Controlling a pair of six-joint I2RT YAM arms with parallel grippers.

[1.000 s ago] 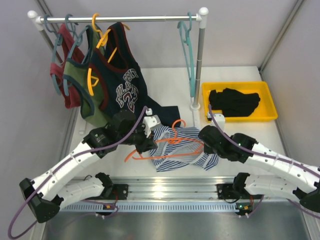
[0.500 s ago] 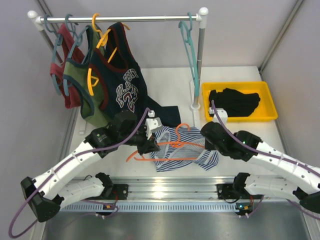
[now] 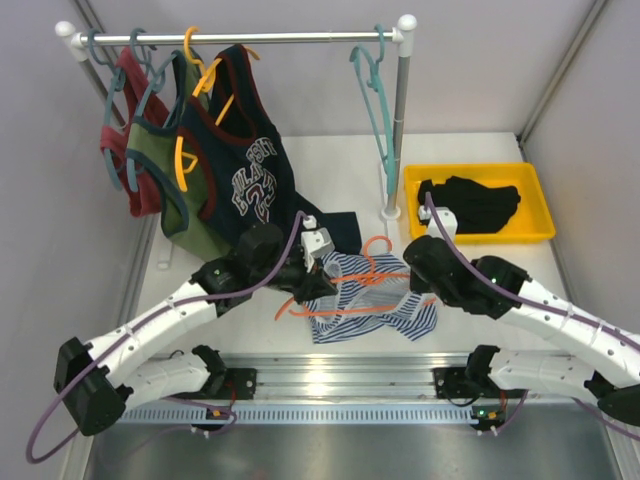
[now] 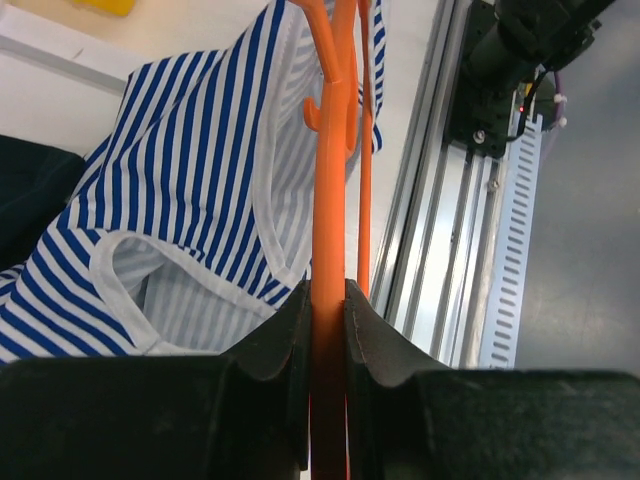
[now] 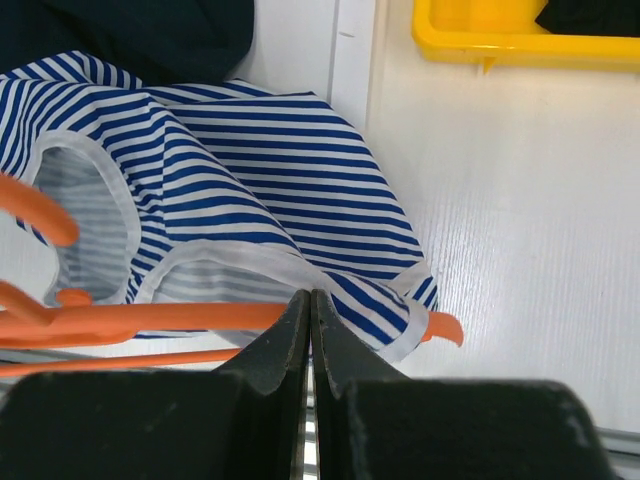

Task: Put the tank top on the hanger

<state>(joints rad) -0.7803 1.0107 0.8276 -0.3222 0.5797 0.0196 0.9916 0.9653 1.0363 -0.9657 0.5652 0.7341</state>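
Left gripper (image 4: 328, 305) holds the orange hanger (image 4: 333, 180), jaws narrow on its straight bar. The bar runs out ahead of them across the striped tank top (image 4: 190, 180). The top lies rumpled on the white table (image 5: 500, 200) between the two grippers. The right gripper (image 5: 310, 298) is closed tight, its tips meeting at the top's pale hem; I cannot tell whether any cloth is pinched. An orange hanger tip pokes out past the hem just right of those tips. Beyond the top lies a dark navy cloth (image 5: 150, 25). Further ahead and to the right sits a yellow tray (image 3: 480, 240) holding a black garment (image 3: 470, 205).
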